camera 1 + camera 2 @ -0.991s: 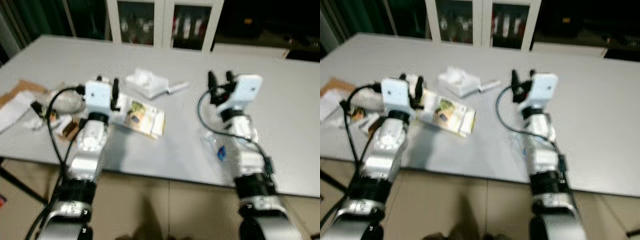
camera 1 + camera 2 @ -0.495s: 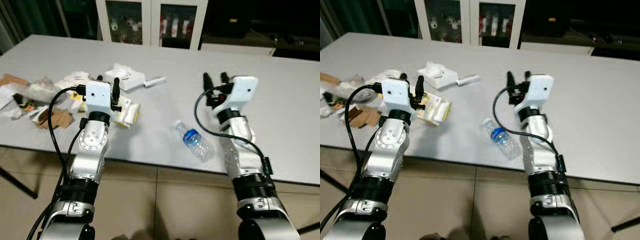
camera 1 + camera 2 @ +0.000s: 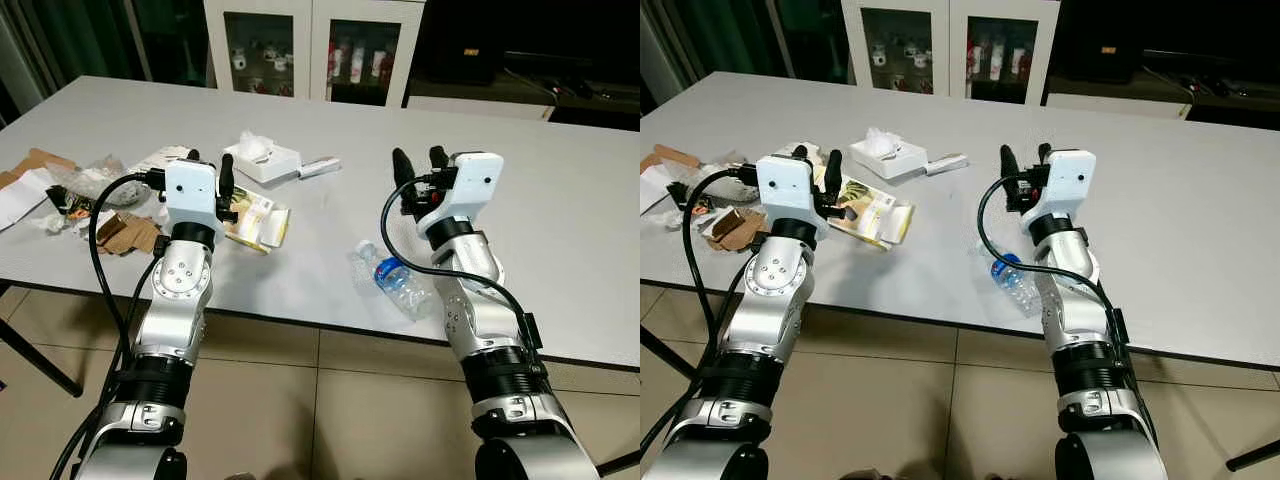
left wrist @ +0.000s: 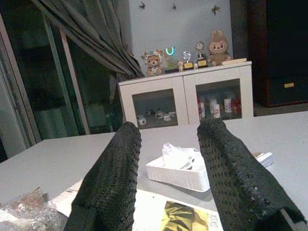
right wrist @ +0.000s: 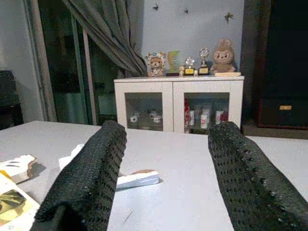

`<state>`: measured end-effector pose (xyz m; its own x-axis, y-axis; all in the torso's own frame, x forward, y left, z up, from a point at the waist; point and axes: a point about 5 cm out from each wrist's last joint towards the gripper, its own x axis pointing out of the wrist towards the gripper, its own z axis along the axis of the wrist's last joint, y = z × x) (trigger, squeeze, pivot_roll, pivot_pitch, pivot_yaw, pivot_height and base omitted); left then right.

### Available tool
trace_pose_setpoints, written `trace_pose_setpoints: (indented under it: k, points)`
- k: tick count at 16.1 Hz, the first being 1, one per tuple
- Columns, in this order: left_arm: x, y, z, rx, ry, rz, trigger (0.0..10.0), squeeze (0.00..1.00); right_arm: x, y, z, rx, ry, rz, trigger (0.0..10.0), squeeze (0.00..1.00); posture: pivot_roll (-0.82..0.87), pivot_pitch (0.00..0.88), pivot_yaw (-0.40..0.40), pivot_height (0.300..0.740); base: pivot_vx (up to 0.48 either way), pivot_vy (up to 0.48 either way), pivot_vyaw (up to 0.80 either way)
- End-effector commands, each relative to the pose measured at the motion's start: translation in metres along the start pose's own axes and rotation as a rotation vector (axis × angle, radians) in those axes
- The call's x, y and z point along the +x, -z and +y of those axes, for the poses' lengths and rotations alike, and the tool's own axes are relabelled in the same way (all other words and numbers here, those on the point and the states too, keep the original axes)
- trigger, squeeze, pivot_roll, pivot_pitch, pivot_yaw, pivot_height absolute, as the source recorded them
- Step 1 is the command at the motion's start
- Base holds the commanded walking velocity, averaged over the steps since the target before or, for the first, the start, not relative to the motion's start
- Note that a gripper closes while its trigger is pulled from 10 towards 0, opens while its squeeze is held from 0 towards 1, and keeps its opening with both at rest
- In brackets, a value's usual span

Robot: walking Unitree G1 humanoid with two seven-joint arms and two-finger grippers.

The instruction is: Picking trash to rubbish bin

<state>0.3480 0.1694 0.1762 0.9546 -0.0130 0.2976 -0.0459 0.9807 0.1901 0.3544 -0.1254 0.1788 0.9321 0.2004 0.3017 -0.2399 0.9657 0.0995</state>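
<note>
Beige floor tiles (image 3: 330,400) lie nearest, under the front edge of the large grey bench (image 3: 560,220). Both silver arms reach up over that edge. Left hand (image 3: 208,165) is raised above the bench with its two black fingers spread wide, holding nothing. Right hand (image 3: 421,160) is likewise raised, fingers wide apart and empty.

Task items on the bench: a clear plastic bottle with a blue label (image 3: 392,281) lies on its side near the front edge, just beside the right forearm. A flat yellow-and-white printed packet (image 3: 258,222) lies just right of the left hand. At the robot's left sits a heap of torn brown cardboard, crumpled clear film and white paper (image 3: 85,195). Further back, a white rectangular tissue box (image 3: 263,157) stands with tissue protruding; a small white tube-shaped piece (image 3: 318,166) lies beside it.

Beyond the bench, a white glass-door cabinet (image 3: 315,50) holds small objects. Plush figures and trophies (image 5: 190,62) stand on top of it.
</note>
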Motion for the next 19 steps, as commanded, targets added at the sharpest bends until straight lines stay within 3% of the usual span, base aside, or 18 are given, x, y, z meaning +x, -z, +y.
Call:
trace_pose_setpoints:
  k: [1,14,19]
  points:
    - [0.0012,-0.0024,-0.0011,-0.001,0.009,-0.007,10.0,0.0,-0.0001,-0.0035,-0.001,0.0,-0.008,-0.005,10.0,1.0,0.04,0.037,-0.017,0.74,0.0,0.0,0.0]
    - [-0.0002,-0.0011,-0.0074,-0.017,0.032,-0.004,10.0,0.0,-0.0007,-0.0023,0.0023,-0.019,-0.054,0.022,10.0,1.0,0.03,0.014,-0.019,0.74,0.0,0.0,0.0]
    - [-0.0019,0.0009,-0.0099,-0.025,0.037,0.001,10.0,0.0,-0.0038,-0.0097,0.0034,-0.068,-0.145,0.034,10.0,1.0,0.02,0.0,-0.028,0.74,0.0,0.0,0.0]
